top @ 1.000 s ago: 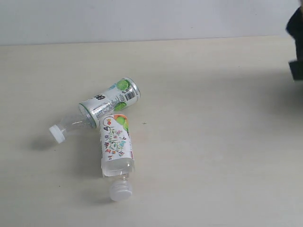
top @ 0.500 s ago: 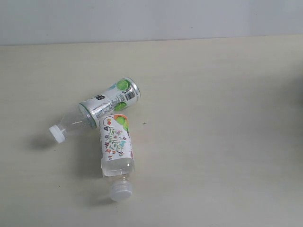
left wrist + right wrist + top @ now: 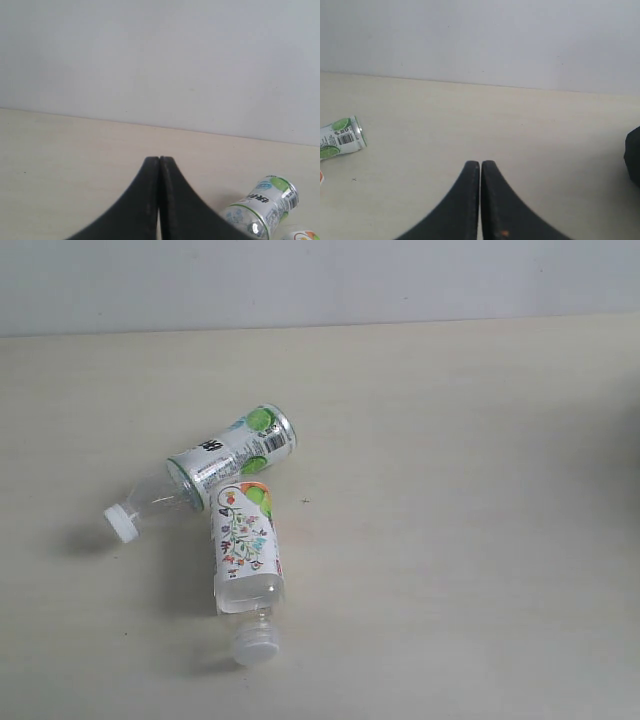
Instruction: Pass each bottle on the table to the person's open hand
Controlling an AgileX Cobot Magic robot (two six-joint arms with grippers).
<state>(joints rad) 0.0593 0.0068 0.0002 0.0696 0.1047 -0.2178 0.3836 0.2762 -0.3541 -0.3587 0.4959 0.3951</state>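
- The green-lime bottle lies on its side left of centre in the exterior frame. It slants from its flat base at the upper right down to its white cap at the lower left, with a clear neck between label and cap.
- The floral bottle lies on its side just below it, running nearly straight up and down the frame. Its base end is uppermost and its own white cap points toward the lower edge.
- The floral bottle's base end meets the lower side of the green-lime bottle's labelled body, and the two appear to touch there, set at an angle to each other.
- Both bottles rest on the desk, a pale cream top that fills most of the exterior frame.
- A tiny dark speck sits on the desk just right of the floral bottle's upper end.
- A plain pale wall runs across the top of the exterior frame behind the desk.
- The left jaws are pressed together with nothing between them. The left wrist view shows their two black fingers meeting along a thin seam, with the desk beyond. The green-lime bottle lies apart from them, off to one side.
- The right jaws are likewise pressed together and hold nothing, their black fingers meeting in the right wrist view.
- In that view the base end of the green-lime bottle shows at one edge, well apart from the jaws. A black shape shows at the opposite edge, and I cannot tell what it is.
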